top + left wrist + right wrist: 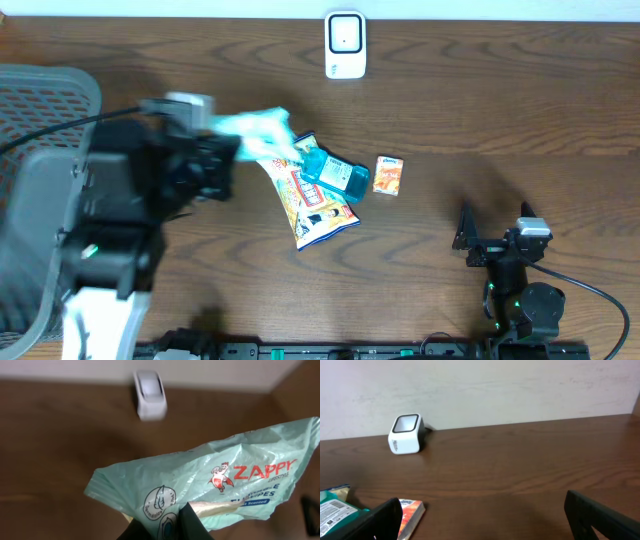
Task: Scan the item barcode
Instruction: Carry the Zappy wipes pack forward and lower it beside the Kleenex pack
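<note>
Between the fingers of the left gripper, at the bottom edge of my left wrist feed, the jaws are pinched tight on the lower edge of a mint-green wipes packet. The dark fingertips stand almost together, with only the thin film between them. The packet fans up and to the right from the grip. It is crumpled, its printed face toward the camera, with a red ZAPPY brand and a small caped figure beside it. Beyond it, across the bare brown table, the white scanner stands at the far edge by the wall, well apart from the packet.

From overhead, the left arm and packet are blurred. The packet sits left of centre, its tip reaching over the top corner of a snack bag lying flat on the table; I cannot tell whether they touch. A blue pack lies on the upper part of that bag, and a small orange box is just beside it to the right. A grey mesh basket fills the left edge.

The right gripper hovers above the table near its front right, jaws spread wide with nothing between them. Its wrist feed looks out past both fingers toward the scanner, far off.
</note>
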Action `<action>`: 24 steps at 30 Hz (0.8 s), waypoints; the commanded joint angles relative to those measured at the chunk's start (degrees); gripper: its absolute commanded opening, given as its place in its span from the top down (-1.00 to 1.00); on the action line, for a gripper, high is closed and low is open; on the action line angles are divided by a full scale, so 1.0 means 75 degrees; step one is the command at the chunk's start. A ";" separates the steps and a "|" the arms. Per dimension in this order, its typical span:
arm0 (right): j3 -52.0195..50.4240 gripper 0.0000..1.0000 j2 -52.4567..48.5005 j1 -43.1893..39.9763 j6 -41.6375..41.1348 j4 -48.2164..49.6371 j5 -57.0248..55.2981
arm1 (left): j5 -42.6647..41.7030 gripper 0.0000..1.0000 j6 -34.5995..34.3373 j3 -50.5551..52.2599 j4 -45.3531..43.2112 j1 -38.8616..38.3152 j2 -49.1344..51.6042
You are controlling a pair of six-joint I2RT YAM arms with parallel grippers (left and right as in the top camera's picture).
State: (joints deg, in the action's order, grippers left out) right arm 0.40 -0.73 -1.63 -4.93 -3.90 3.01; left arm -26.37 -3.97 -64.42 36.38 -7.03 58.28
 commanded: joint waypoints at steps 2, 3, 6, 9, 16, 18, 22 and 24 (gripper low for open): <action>-0.0012 -0.98 0.0012 0.0067 0.0099 -0.0023 -0.0012 | 0.0411 0.86 0.0268 0.0580 -0.0539 -0.1303 0.1032; -0.0012 -0.99 0.0012 0.0067 0.0099 -0.0026 -0.0012 | 0.0411 0.86 0.0268 0.0641 -0.0670 -0.1562 0.1279; -0.0012 -0.99 0.0012 0.0067 0.0099 -0.0026 -0.0012 | 0.0411 0.86 0.0230 0.0673 -0.1102 -0.2393 0.2165; -0.0012 -0.99 0.0012 0.0067 0.0099 -0.0026 -0.0012 | 0.0417 0.86 0.0181 0.0673 -0.1795 -0.3188 0.3089; -0.0012 -0.99 0.0012 0.0067 0.0099 -0.0023 -0.0012 | 0.1274 0.85 -0.0376 0.0673 -0.3133 -0.4345 0.4969; -0.0012 -0.98 0.0012 0.0067 0.0099 -0.0026 -0.0012 | 0.1268 0.86 -0.0595 0.0673 -0.3456 -0.4578 0.5450; -0.0012 -0.98 0.0012 0.0067 0.0099 -0.0026 -0.0012 | 0.1271 0.85 -0.0851 0.0673 -0.3908 -0.5030 0.6149; -0.0012 -0.99 0.0012 0.0067 0.0099 -0.0023 -0.0012 | 0.1271 0.85 -0.1040 0.0673 -0.4266 -0.5182 0.6385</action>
State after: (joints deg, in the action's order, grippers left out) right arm 0.40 -0.73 -1.63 -4.93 -3.90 3.01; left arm -17.65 -8.67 -59.31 6.83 -44.40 104.71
